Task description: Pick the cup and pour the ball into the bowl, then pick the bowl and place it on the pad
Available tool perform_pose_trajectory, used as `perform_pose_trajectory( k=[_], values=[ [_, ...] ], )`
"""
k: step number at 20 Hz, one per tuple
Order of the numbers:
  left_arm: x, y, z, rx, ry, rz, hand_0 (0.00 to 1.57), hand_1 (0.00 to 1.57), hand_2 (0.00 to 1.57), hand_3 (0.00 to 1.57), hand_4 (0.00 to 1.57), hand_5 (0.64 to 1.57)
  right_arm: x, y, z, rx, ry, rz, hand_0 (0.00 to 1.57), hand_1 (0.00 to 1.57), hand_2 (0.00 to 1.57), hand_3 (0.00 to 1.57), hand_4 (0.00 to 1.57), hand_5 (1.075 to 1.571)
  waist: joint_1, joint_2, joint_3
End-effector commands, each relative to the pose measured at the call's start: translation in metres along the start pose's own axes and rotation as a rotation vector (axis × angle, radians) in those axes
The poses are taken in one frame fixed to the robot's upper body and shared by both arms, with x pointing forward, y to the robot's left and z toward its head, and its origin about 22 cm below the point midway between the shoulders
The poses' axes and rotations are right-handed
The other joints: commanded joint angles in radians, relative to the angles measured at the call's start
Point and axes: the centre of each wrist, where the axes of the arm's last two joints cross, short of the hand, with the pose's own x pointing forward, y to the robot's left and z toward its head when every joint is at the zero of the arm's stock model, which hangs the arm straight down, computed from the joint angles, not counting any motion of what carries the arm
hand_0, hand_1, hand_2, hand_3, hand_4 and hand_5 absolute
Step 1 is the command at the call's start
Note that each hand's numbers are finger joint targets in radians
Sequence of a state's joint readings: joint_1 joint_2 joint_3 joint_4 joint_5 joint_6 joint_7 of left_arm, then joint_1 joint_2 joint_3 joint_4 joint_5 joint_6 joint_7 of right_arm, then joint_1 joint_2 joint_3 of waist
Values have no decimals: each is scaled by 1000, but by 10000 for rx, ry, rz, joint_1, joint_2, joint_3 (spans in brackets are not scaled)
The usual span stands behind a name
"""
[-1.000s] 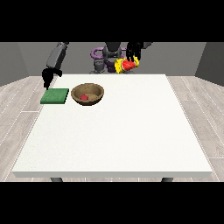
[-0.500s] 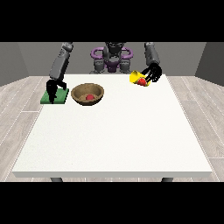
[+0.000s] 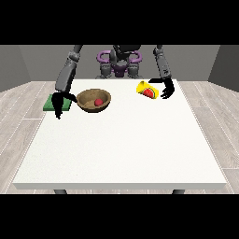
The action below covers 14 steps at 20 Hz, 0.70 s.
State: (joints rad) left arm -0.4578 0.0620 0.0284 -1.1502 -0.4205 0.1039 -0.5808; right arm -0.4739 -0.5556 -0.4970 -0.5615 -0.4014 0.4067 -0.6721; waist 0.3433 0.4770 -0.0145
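Observation:
A brown wooden bowl point(image 3: 94, 101) stands on the white table point(image 3: 121, 149) at the back left, with a red ball point(image 3: 98, 101) inside it. Just left of the bowl lies the green pad point(image 3: 52, 101). The hand at the view's left point(image 3: 58, 104) hangs over the pad's near right part, fingers pointing down, a short way from the bowl's rim and holding nothing. A yellow cup point(image 3: 146, 89) with a red picture on its outside lies on its side at the back right. The hand at the view's right point(image 3: 166, 88) is open just to the right of the cup, slightly apart from it.
The robot's torso point(image 3: 120, 65) stands behind the table's far edge. Grey plank floor surrounds the table. The table's front edge runs near the bottom of the view.
The hand at the view's right carried the cup from above the back centre to the back right and let it go there. The other hand came down over the pad beside the bowl.

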Motion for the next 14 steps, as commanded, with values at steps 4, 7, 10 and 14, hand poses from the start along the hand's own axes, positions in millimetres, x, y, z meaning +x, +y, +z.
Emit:
perform_pose_trajectory(
  k=[4, 7, 10, 14],
  values=[
    [-14, 31, -5, 275, 107, 1076, 0, 0, 0, 0, 0, 654, -31, 61, -14, 274, 354, -353, 0, 0, 0, 0, 0, 1571, -415, 66, 149],
    [-12, 20, -8, 382, 552, 1330, 0, 0, 0, 0, 0, 664, -38, 74, -15, 411, 1382, -412, 0, 0, 0, 0, 0, 1569, -738, -471, 147],
    [-23, 36, 22, 548, 765, 1268, 0, 0, 0, 0, 0, 690, -45, 53, 7, 345, 1553, -1051, 0, 0, 0, 0, 0, 1569, -1040, -603, 153],
    [-54, 7, 92, 450, 3340, 1829, 0, 0, 0, 0, 0, 667, -49, 74, 2, 508, 2927, -894, 0, 0, 0, 0, 0, 1567, -1673, -3034, 126]
  ],
)
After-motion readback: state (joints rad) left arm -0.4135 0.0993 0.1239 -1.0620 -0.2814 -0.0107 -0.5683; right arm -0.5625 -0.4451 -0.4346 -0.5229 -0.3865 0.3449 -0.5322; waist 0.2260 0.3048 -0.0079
